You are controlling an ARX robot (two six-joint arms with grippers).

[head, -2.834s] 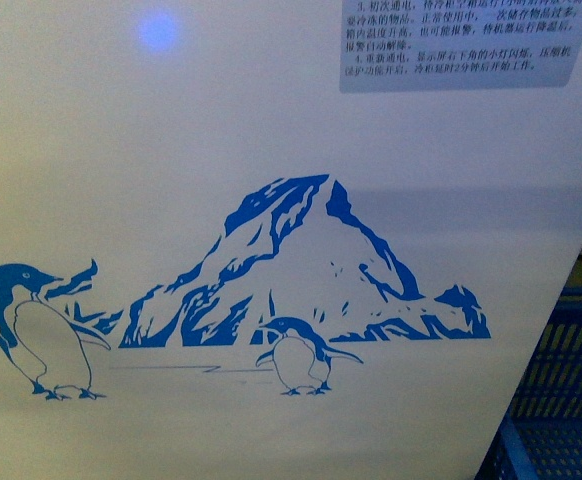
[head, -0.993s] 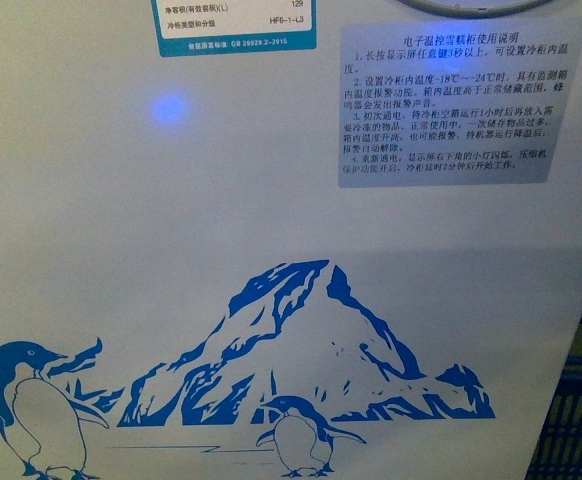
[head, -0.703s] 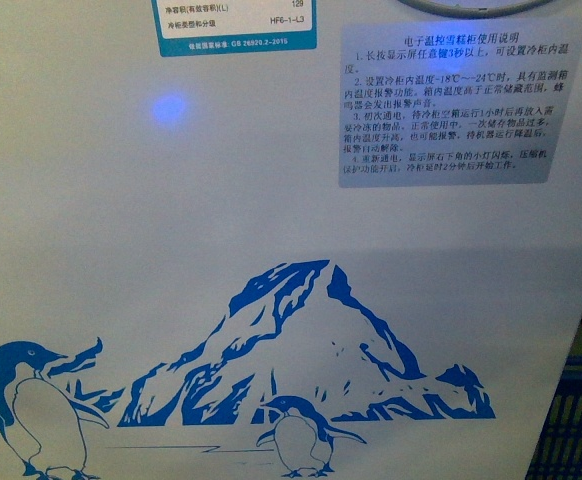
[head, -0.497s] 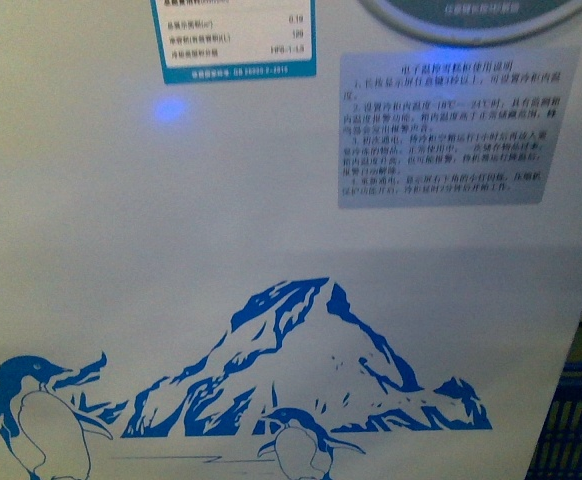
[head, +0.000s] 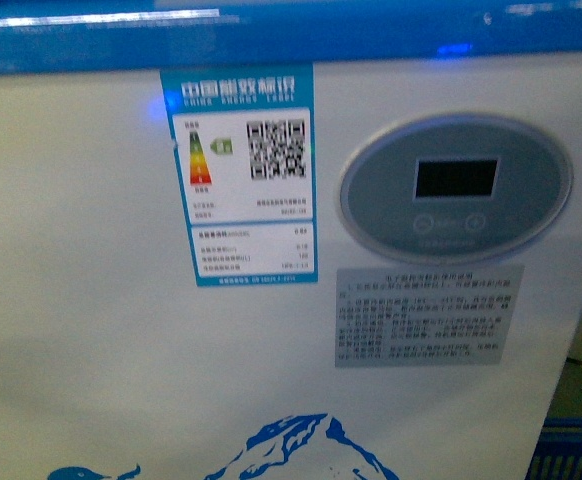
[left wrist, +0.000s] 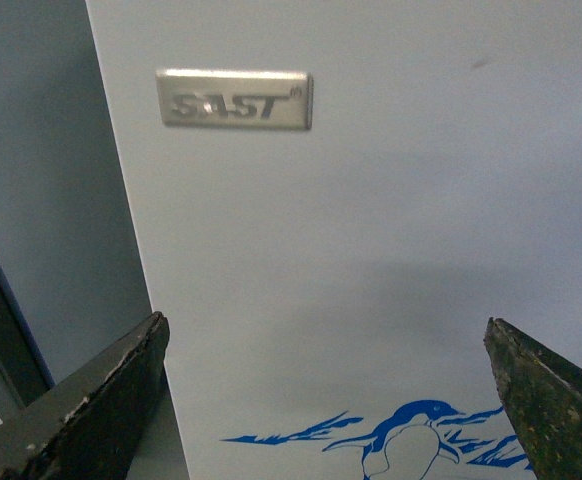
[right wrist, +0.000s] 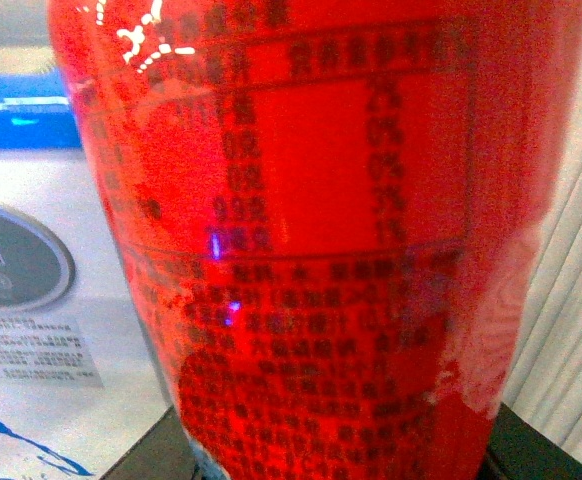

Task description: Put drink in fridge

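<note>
Upward shift along fridge (head: 81, 330) brings oval display (head: 456, 190) into view; left gripper (left wrist: 323, 322) spread empty; right gripper (right wrist: 331, 450) clamps drink (right wrist: 311, 200).

The fridge (head: 91, 350) front is smooth white painted sheet with a soft sheen. Its blue rim (head: 271, 35) looks like glossy plastic. The badge (left wrist: 234, 98) is brushed silvery metal. The left tool (left wrist: 323, 335) has dark, matt fingers (left wrist: 101, 400), scuffed and rough-edged. The drink (right wrist: 301, 200) wears a shiny red plastic-film label.
</note>
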